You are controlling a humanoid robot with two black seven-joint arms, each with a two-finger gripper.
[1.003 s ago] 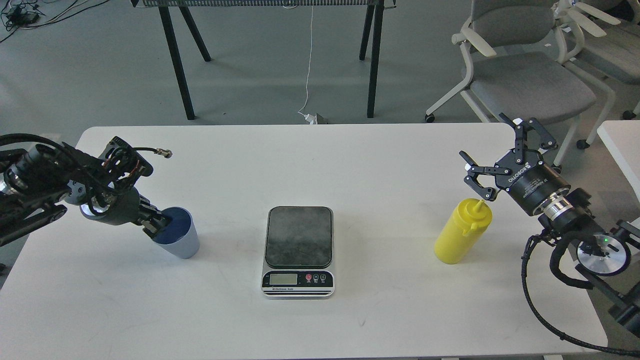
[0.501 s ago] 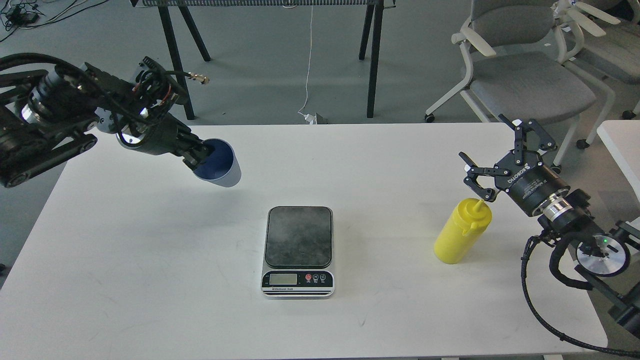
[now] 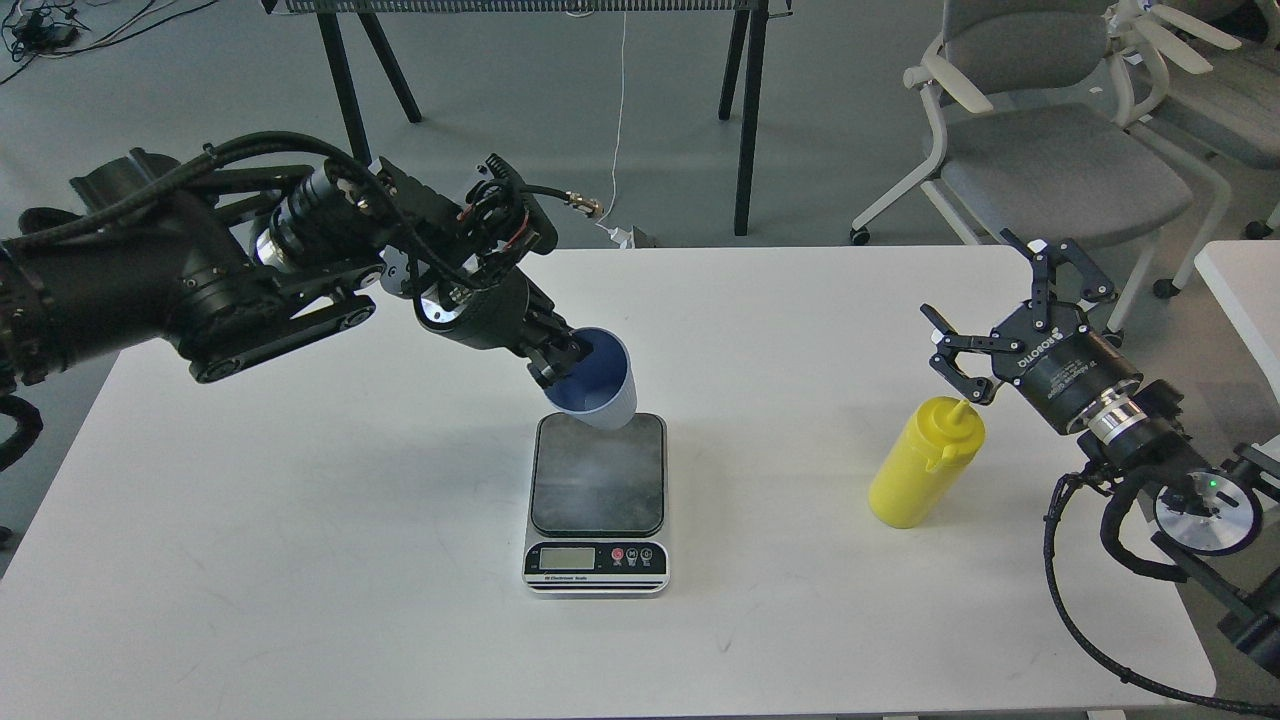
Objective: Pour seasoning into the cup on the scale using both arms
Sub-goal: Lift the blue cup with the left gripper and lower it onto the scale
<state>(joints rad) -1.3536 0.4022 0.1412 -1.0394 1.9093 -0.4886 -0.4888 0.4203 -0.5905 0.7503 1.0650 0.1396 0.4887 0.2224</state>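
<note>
My left gripper [image 3: 562, 362] is shut on the rim of the light-blue cup [image 3: 600, 382] and holds it tilted in the air, just above the far edge of the scale's dark platform. The silver scale [image 3: 597, 500] lies at the table's middle, its display toward me. The yellow seasoning bottle [image 3: 922, 465] stands upright on the table at the right. My right gripper [image 3: 1005, 295] is open and empty, just behind and right of the bottle's nozzle, with one finger's knuckle close to the nozzle tip.
The white table [image 3: 300, 520] carries only these things. Grey office chairs [image 3: 1050, 150] stand beyond its far right corner. Black table legs [image 3: 350, 110] and a white cable [image 3: 615, 150] are on the floor behind. Another white table's corner [image 3: 1245, 290] is at the right edge.
My left arm has lifted the cup from the table's left side and carried it rightward, up to above the scale's far edge. The right arm and the bottle have not moved.
</note>
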